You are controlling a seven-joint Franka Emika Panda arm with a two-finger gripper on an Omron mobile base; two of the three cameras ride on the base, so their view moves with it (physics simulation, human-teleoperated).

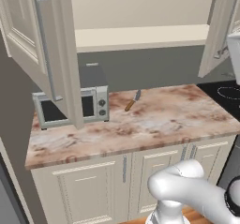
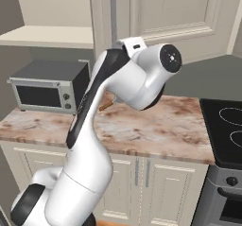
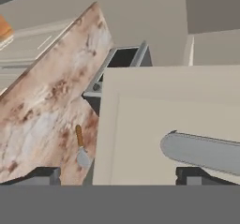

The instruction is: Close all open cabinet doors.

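Two cabinet doors stand open: the left door (image 1: 44, 49) at upper left of the left base view, hiding part of the toaster oven (image 1: 91, 101), and the right door (image 1: 220, 26), cut off at the upper right edge. In the hand view the jaws (image 3: 117, 176) are spread, straddling the right door's edge near its handle (image 3: 201, 150). A knife (image 1: 132, 100) lies on the desk (image 1: 154, 120).

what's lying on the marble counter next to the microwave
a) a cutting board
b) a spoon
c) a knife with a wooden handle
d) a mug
c: a knife with a brown wooden handle lies flat on the counter, just right of the microwave, below the open cabinet doors.
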